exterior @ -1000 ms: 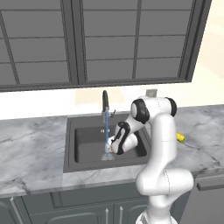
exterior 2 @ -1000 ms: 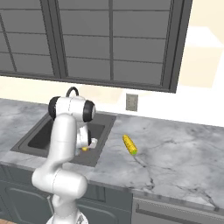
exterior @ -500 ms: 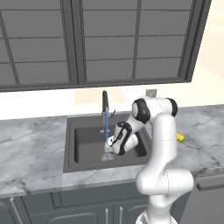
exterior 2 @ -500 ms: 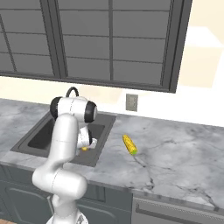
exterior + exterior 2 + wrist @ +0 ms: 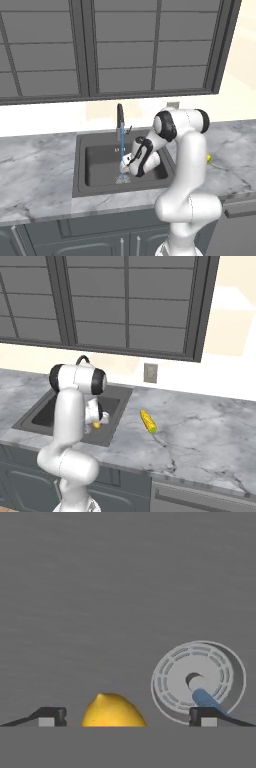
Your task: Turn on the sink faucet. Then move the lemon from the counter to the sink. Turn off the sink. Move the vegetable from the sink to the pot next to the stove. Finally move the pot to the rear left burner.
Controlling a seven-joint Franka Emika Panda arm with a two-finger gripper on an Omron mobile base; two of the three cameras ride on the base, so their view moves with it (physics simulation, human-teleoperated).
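Lemon [image 5: 113, 710] sits on the sink [image 5: 125, 587] floor between the gripper's [image 5: 127, 717] wide-spread, empty jaws (water running). Drop-off looks done; next, probably lift out and close the faucet [image 5: 120, 120] lever.

Glossy white rounded arm [image 5: 187, 165] segments, dark joints, small dark tips on the hand [image 5: 127, 717].

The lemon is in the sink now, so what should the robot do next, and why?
Probably lift the open end effector straight up. The lemon lies between its spread fingers on the sink floor, and water runs from the faucet, which needs turning off.
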